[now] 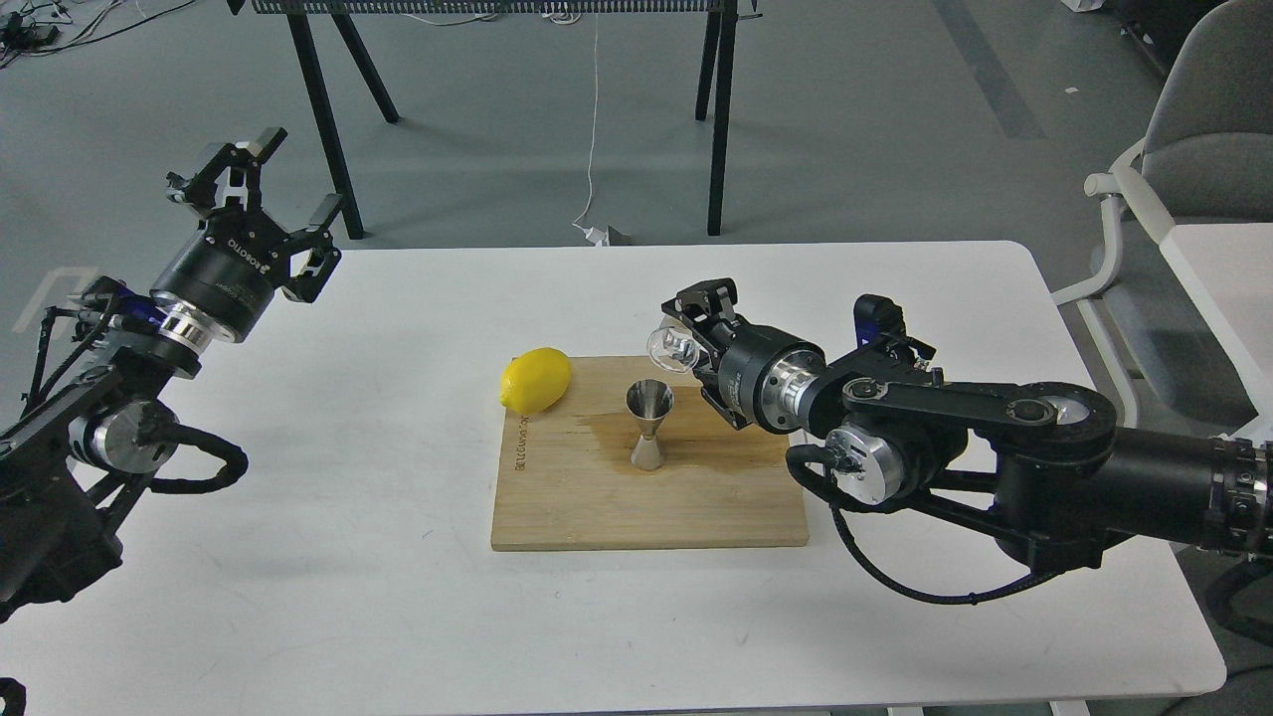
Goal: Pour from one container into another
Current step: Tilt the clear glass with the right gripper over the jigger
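A small clear glass cup [671,347] is held tipped on its side, its mouth facing left, in my right gripper [691,336], which is shut on it. The cup hangs just above and to the right of the steel hourglass jigger [649,424]. That jigger stands upright near the middle of the wooden cutting board [597,497]. Far off at the table's left rear corner, my left gripper [273,189] is raised and open, holding nothing.
A yellow lemon [535,380] lies on the board's back left corner. A darker wet-looking patch marks the board around the jigger. The white table [348,557] carries the board. A chair [1193,149] stands at the right, black table legs behind.
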